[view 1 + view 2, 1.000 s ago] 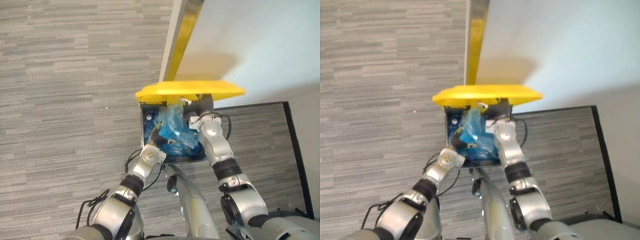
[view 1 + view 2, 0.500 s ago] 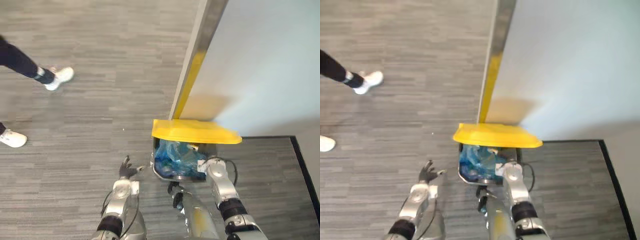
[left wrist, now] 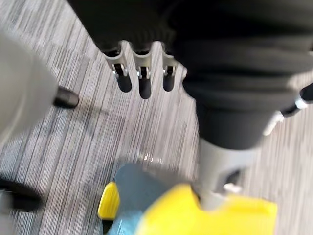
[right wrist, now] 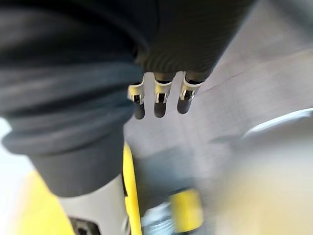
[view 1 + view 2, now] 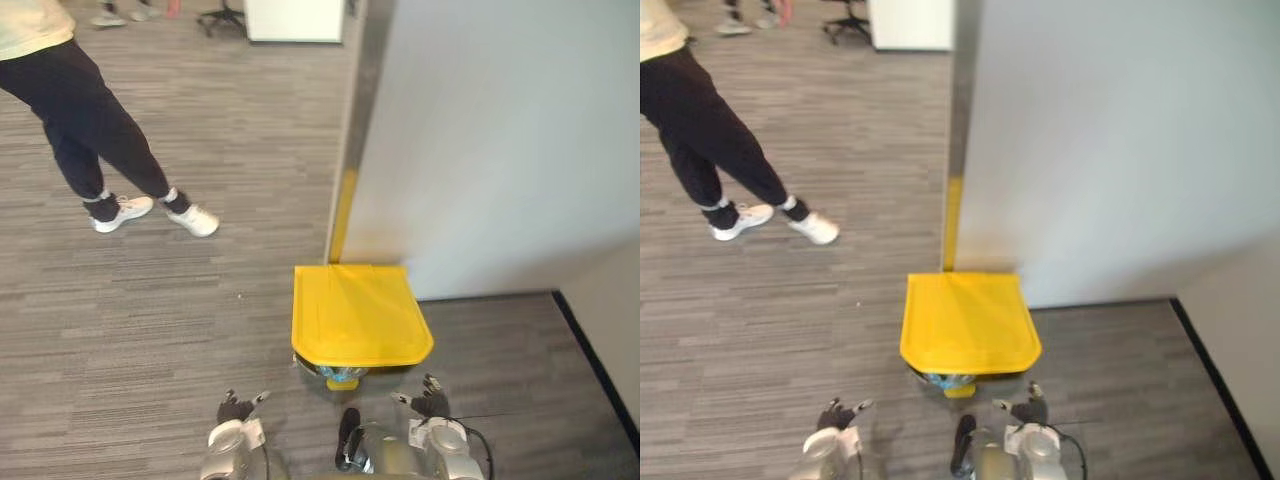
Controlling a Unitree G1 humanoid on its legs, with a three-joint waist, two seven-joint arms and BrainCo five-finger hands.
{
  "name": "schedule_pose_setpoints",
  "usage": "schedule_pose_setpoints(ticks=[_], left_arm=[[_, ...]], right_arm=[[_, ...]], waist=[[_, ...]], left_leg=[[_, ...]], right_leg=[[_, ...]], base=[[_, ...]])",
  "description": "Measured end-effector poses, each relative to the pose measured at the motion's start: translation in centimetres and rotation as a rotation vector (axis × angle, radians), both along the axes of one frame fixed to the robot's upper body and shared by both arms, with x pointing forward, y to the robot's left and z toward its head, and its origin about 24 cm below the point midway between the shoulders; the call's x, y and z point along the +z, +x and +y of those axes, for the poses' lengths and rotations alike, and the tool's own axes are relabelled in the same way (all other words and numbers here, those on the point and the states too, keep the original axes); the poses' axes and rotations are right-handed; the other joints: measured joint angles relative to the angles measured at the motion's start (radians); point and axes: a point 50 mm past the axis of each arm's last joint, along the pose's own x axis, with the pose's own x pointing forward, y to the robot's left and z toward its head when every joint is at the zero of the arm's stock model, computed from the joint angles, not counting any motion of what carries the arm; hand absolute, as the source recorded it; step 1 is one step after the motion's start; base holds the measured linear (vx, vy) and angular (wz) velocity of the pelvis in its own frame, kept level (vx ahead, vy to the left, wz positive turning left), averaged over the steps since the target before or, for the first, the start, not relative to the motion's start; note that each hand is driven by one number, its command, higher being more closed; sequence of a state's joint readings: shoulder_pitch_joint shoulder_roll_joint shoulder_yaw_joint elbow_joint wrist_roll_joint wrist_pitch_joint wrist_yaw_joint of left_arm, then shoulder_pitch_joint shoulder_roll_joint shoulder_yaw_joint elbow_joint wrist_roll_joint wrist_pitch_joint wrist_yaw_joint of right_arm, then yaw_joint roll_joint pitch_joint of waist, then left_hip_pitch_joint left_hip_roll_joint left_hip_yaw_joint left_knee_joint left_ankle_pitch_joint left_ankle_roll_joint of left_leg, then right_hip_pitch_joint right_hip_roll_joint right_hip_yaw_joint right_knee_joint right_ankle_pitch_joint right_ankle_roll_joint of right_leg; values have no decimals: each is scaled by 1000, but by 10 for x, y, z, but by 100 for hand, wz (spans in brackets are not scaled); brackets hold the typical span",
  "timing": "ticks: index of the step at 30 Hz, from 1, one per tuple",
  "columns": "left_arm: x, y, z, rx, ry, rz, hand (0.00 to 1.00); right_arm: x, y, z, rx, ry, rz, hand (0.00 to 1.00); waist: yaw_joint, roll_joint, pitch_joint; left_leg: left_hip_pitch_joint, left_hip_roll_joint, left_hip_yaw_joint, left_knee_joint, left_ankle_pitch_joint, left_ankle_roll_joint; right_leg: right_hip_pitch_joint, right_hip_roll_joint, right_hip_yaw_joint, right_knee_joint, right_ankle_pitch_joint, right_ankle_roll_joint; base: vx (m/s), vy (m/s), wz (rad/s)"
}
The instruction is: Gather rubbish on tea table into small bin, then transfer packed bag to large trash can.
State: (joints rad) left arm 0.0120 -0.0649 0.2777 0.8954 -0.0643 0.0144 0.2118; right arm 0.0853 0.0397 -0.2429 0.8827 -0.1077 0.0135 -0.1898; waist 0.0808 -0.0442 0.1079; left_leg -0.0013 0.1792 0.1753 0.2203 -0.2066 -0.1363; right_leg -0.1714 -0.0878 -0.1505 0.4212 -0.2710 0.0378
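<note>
The large trash can stands on the carpet against a grey wall, its yellow lid down flat. A sliver of the blue bag peeks out under the lid's front edge, above a yellow pedal. My left hand is low in the eye views, left of the can, with straight fingers that hold nothing. My right hand is to the can's right, and its fingers are likewise straight and empty. Both hands are apart from the can.
A person in dark trousers and white shoes stands on the carpet at the far left. The grey wall panel with a metal edge rises behind the can. A white cabinet stands at the far end.
The yellow lid has dropped shut over the blue bag. Both hands have drawn back from the can. The camera has tilted up, bringing the person into view.
</note>
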Motion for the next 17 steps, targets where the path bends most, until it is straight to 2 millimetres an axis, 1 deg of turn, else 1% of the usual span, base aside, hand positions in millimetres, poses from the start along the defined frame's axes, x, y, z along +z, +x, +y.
schedule_pose_setpoints(ticks=[1,2,3,4,7,11,13,16,17], left_arm=[[-2,-2,-2,-1,-7,11,0],[-2,-3,-2,0,-6,12,0],[-2,-3,-1,-4,-5,15,0],[-3,-4,-1,-2,-6,21,0],[-6,-9,-2,-5,-11,46,0],[-9,-17,1,-4,-7,77,0],[-11,-20,2,-4,-6,89,0],[-12,-21,2,-5,-6,98,0],[-12,-22,3,-6,-4,101,0]], right_arm=[[0,-1,-2,-5,-6,5,0],[-1,-1,-2,-7,-5,8,0],[-2,-2,-2,-13,-2,16,0],[-3,-1,-2,-15,2,24,0],[-3,-1,-5,-22,-1,33,0],[-6,-3,-6,-20,1,56,0],[-7,-4,-5,-26,8,69,0],[-8,-6,-6,-50,19,71,0],[-9,-6,-6,-59,25,75,0]], waist=[[-4,14,-15],[-6,17,-16],[-14,18,-16],[-18,17,-17],[-19,19,-18],[-20,27,-23],[-20,32,-31],[-22,36,-33],[-23,36,-33]], left_leg=[[1,14,10,-25,10,15],[5,14,10,-37,15,18],[13,11,9,-69,36,10],[22,4,9,-93,55,5],[25,-10,7,-117,75,2],[47,-34,6,-141,86,10],[56,-51,4,-148,96,25],[63,-60,-8,-149,99,30],[69,-65,-23,-154,103,36]], right_leg=[[11,26,8,-64,46,-3],[13,29,10,-74,53,-4],[18,31,9,-94,72,-10],[20,30,12,-108,85,-10],[32,23,15,-143,115,2],[69,8,18,-198,149,15],[100,-3,17,-244,173,24],[128,-9,8,-276,186,30],[142,-11,0,-292,193,29]], base=[[-42,7,-38],[-46,3,-17],[-43,14,4],[-43,21,8],[-13,56,8],[42,109,3],[29,88,3],[2,55,15],[4,15,11]])
